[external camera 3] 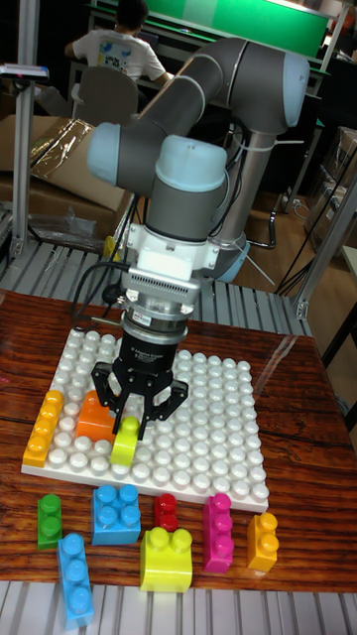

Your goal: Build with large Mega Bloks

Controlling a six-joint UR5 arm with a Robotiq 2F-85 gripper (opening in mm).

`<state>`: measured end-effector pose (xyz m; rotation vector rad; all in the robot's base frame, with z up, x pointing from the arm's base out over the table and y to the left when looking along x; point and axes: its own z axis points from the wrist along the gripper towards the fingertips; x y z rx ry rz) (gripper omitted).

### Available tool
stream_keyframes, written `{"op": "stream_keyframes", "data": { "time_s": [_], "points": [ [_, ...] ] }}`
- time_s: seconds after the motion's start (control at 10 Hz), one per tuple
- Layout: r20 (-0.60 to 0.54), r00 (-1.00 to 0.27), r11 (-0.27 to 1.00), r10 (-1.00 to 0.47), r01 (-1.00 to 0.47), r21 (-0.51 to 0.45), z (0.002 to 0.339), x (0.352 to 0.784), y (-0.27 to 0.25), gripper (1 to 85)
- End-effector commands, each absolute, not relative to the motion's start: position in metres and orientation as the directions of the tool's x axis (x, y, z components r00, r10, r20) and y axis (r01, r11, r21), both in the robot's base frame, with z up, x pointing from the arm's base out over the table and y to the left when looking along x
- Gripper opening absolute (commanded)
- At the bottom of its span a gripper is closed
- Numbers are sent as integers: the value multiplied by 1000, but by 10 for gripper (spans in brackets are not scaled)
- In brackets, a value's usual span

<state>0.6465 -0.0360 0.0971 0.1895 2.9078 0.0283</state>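
Observation:
A white studded baseplate (213, 417) lies on the wooden table. On its left edge sits a long yellow-orange block (43, 429), with an orange block (95, 417) just right of it. My gripper (132, 425) hangs over the plate's front left, fingers (106, 402) down around a lime-green block (126, 442) that stands on the studs beside the orange one. The fingers are close on the lime block's top; whether they grip it is unclear.
Loose blocks lie in a row before the plate: green (49, 520), blue (116, 513), long light-blue (74, 575), red (166, 512), yellow (166, 559), magenta (217, 533), yellow-orange (263, 541). A metal table edge runs along the front. A person sits far behind.

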Motion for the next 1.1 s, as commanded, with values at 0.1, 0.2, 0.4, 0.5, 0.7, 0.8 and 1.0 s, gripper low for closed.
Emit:
{"op": "stream_keyframes", "data": {
  "time_s": [0.1, 0.2, 0.4, 0.5, 0.7, 0.8, 1.0],
  "points": [
    [-246, -959, 990, 141, 136, 35, 82, 652, -34, 10],
    [-242, -961, 991, 136, 132, 33, 81, 649, -32, 10],
    [-239, -964, 993, 117, 115, 25, 77, 642, -29, 10],
    [-238, -966, 995, 102, 100, 20, 75, 639, -30, 10],
    [-240, -968, 997, 73, 73, 7, 71, 635, -33, 10],
    [-240, -968, 998, 66, 67, 4, 70, 634, -34, 10],
    [-240, -970, 999, 35, 34, 8, 69, 633, -30, 10]
  ]
}}
